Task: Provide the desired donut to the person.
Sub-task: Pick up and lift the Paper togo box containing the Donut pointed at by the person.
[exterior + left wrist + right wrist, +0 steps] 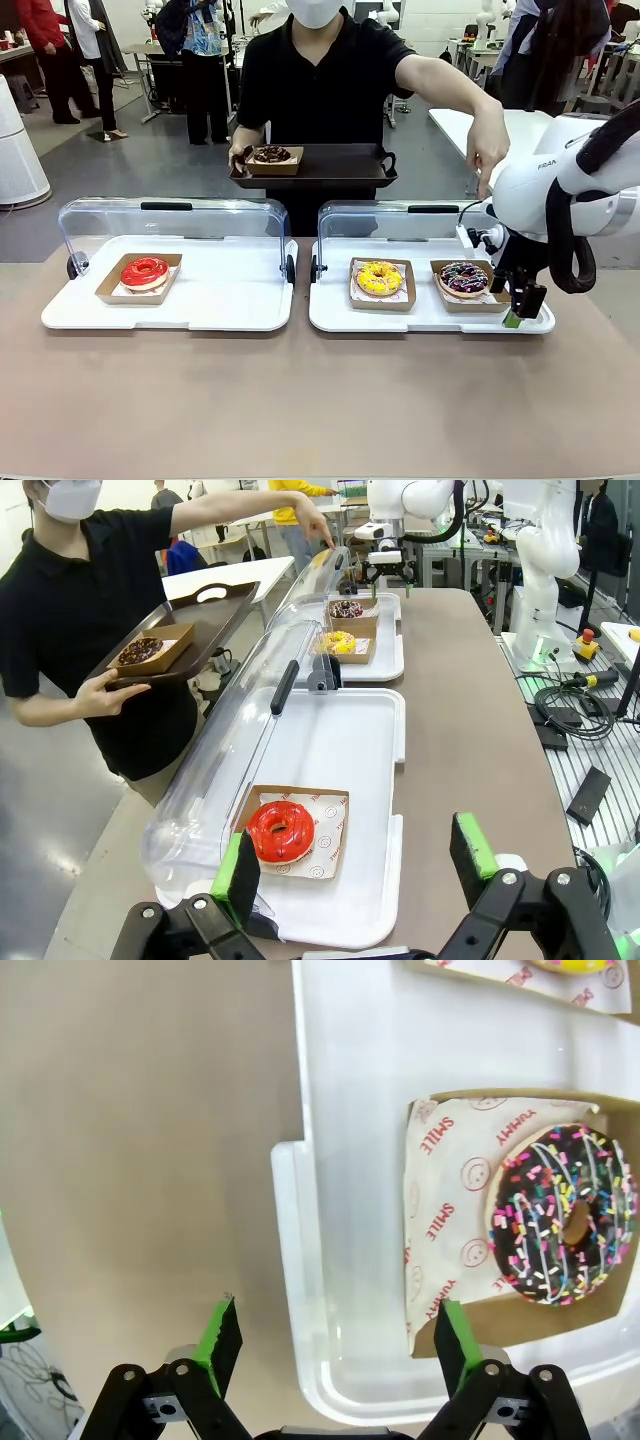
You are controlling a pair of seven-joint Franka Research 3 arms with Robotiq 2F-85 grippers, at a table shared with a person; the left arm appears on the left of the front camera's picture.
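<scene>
Donut counter: a person [320,80] in black points one hand [487,150] down over the right-hand white tray [330,312] on the bench [300,400], where a sprinkled chocolate donut [463,277] sits boxed beside a yellow donut [379,277]. The right gripper [522,306] hangs over the tray's edge just beside that box, jaws released, empty. The left gripper [355,870], jaws likewise spread, is held well back, facing a red donut [280,830]. The person's other hand [240,157] carries a black tray [340,166] bearing a chocolate donut [271,154].
</scene>
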